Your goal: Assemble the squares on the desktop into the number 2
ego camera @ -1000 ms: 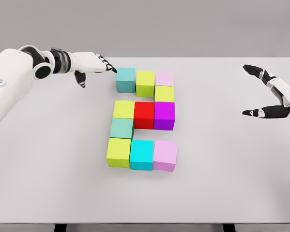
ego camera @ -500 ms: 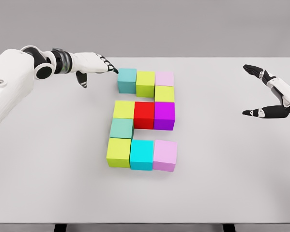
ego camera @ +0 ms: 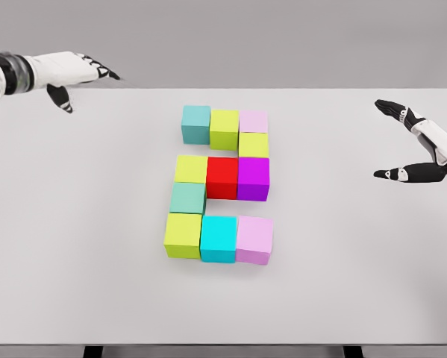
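Observation:
Coloured cubes sit packed together mid-table in the outline of a 2. Top row: teal cube (ego camera: pixel 195 123), lime cube (ego camera: pixel 224 128), pale pink cube (ego camera: pixel 254 121). A lime cube (ego camera: pixel 254 144) links down to the middle row of lime (ego camera: pixel 191 168), red cube (ego camera: pixel 222 177) and magenta cube (ego camera: pixel 253 177). A teal cube (ego camera: pixel 187 198) leads to the bottom row: lime (ego camera: pixel 183 234), cyan cube (ego camera: pixel 219 238), pink cube (ego camera: pixel 254 239). My left hand (ego camera: pixel 80 73) hovers open at the far upper left, well away from the cubes. My right hand (ego camera: pixel 411 142) is open at the right edge.
The light grey table (ego camera: pixel 342 253) spreads wide around the cubes, its front edge near the bottom of the view and its back edge against a grey wall.
My left hand, which was touching the teal top-left cube, has pulled back to the upper left. The teal cube ended up snug against the lime one. The right hand stayed still.

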`<state>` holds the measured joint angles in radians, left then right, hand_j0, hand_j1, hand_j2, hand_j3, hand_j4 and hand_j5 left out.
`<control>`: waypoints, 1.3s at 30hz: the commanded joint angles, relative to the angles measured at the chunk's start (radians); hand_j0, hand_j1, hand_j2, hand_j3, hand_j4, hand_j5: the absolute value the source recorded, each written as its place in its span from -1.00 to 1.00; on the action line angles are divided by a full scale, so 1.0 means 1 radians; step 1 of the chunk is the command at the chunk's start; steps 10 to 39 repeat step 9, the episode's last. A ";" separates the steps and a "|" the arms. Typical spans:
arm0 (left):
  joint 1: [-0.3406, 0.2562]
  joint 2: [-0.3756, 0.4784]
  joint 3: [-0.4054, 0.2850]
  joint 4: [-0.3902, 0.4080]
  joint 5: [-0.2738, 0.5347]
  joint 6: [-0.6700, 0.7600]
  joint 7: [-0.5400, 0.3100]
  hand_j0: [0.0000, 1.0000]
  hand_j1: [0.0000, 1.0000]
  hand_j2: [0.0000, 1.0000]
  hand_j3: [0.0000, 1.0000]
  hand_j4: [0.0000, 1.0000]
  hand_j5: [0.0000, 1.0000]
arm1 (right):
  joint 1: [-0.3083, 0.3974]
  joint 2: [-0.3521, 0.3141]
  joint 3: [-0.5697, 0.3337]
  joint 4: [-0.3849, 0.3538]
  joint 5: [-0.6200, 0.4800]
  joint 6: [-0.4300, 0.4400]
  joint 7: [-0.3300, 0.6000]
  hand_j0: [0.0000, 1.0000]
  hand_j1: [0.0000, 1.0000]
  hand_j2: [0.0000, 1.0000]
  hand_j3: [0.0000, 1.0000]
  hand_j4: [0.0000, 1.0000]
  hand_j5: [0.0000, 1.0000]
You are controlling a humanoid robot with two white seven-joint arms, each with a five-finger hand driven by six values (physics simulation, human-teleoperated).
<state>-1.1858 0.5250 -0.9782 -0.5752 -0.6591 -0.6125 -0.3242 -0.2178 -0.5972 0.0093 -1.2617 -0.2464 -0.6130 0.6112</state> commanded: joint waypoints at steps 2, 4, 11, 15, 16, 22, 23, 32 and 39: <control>0.006 0.041 0.019 0.003 0.007 0.002 0.001 1.00 1.00 1.00 1.00 1.00 1.00 | 0.000 -0.003 0.000 -0.001 -0.008 0.002 0.000 1.00 1.00 1.00 1.00 1.00 1.00; 0.029 0.072 0.021 0.003 0.009 0.002 0.001 1.00 1.00 1.00 1.00 1.00 1.00 | 0.000 -0.001 0.000 -0.001 -0.008 0.002 0.000 1.00 1.00 1.00 1.00 1.00 1.00; 0.044 0.072 0.027 0.003 0.009 0.002 0.001 1.00 1.00 1.00 1.00 1.00 1.00 | 0.000 -0.001 0.000 -0.001 -0.008 0.002 0.000 1.00 1.00 1.00 1.00 1.00 1.00; 0.044 0.072 0.027 0.003 0.009 0.002 0.001 1.00 1.00 1.00 1.00 1.00 1.00 | 0.000 -0.001 0.000 -0.001 -0.008 0.002 0.000 1.00 1.00 1.00 1.00 1.00 1.00; 0.044 0.072 0.027 0.003 0.009 0.002 0.001 1.00 1.00 1.00 1.00 1.00 1.00 | 0.000 -0.001 0.000 -0.001 -0.008 0.002 0.000 1.00 1.00 1.00 1.00 1.00 1.00; 0.044 0.072 0.027 0.003 0.009 0.002 0.001 1.00 1.00 1.00 1.00 1.00 1.00 | 0.000 -0.001 0.000 -0.001 -0.008 0.002 0.000 1.00 1.00 1.00 1.00 1.00 1.00; 0.044 0.072 0.027 0.003 0.009 0.002 0.001 1.00 1.00 1.00 1.00 1.00 1.00 | 0.000 -0.001 0.000 -0.001 -0.008 0.002 0.000 1.00 1.00 1.00 1.00 1.00 1.00; 0.044 0.072 0.027 0.003 0.009 0.002 0.001 1.00 1.00 1.00 1.00 1.00 1.00 | 0.000 -0.001 0.000 -0.001 -0.008 0.002 0.000 1.00 1.00 1.00 1.00 1.00 1.00; 0.044 0.072 0.027 0.003 0.009 0.002 0.001 1.00 1.00 1.00 1.00 1.00 1.00 | 0.000 -0.001 0.000 -0.001 -0.008 0.002 0.000 1.00 1.00 1.00 1.00 1.00 1.00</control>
